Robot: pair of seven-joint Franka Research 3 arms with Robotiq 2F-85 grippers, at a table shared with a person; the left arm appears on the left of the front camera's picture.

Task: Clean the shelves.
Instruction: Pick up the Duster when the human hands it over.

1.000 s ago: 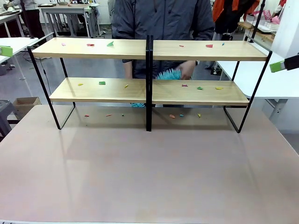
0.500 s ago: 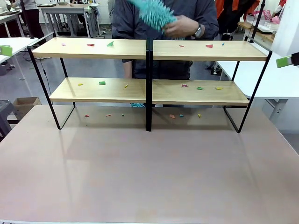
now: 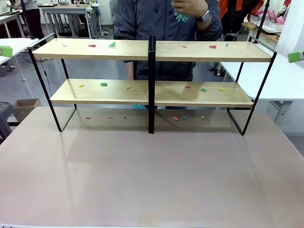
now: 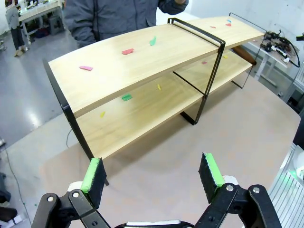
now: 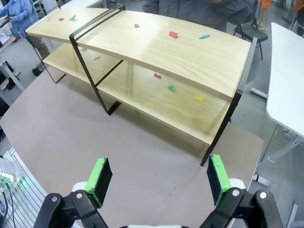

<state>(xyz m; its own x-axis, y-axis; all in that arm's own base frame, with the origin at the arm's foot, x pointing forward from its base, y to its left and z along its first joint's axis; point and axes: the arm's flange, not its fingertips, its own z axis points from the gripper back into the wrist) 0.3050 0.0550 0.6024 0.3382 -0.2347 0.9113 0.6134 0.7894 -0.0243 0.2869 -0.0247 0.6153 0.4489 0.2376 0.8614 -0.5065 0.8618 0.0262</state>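
Note:
The shelves (image 3: 104, 49) stand across the far half of the table: two light wooden boards on a thin black frame with a black centre post (image 3: 151, 85). Small coloured paper scraps (image 3: 103, 84) lie on both boards and on the table beneath them. Behind the rack a person's hand (image 3: 192, 7) holds a teal duster (image 3: 180, 17) at chest height. In the left wrist view my left gripper (image 4: 152, 173) is open above the table, short of the shelves (image 4: 142, 52). My right gripper (image 5: 159, 179) is open too, facing the shelves (image 5: 180, 52) from the other end.
The grey-brown tabletop (image 3: 152, 175) stretches bare in front of the rack. White tables (image 3: 285, 80) flank it on both sides. A cardboard box (image 3: 26, 105) sits on the floor at the left. Something teal (image 3: 139, 107) peeks from under the lower board.
The person's hand raised the teal duster from behind the lower board to above the top board. The right gripper's green pad slid toward the picture's right edge.

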